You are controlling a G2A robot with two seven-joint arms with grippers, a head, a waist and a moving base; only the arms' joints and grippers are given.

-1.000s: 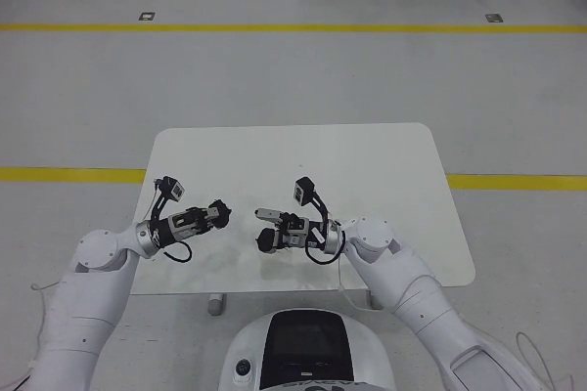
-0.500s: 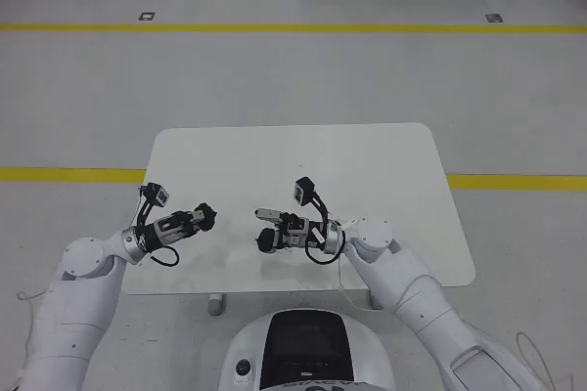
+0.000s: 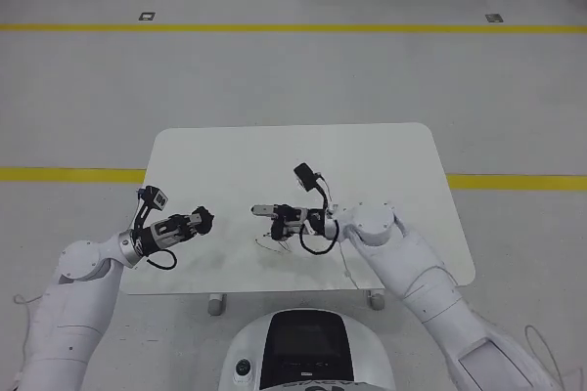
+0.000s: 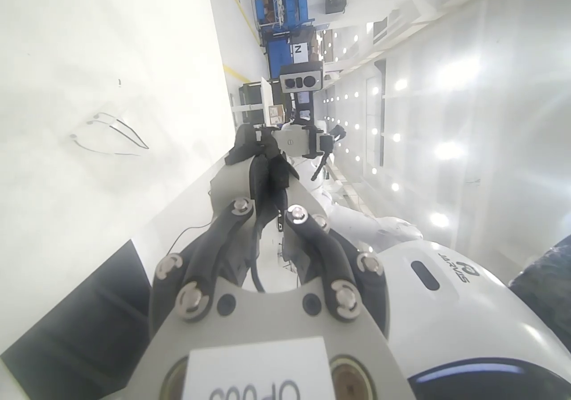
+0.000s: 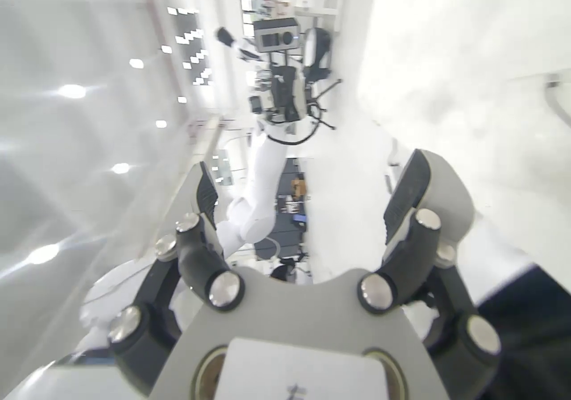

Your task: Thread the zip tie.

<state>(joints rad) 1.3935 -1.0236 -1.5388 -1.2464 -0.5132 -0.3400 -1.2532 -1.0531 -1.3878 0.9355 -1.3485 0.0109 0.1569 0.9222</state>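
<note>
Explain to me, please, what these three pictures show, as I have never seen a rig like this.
This is a two-armed robot working at a white table. The top view looks down from a camera above its arms. The other two pictures come from a camera on each wrist, looking along that arm's own gripper. The left gripper has its fingers shut together, and nothing can be seen between them. The right gripper is open and empty. The zip tie, a thin dark strand in a loose loop, lies on the table near the right gripper. Neither gripper holds it.
</note>
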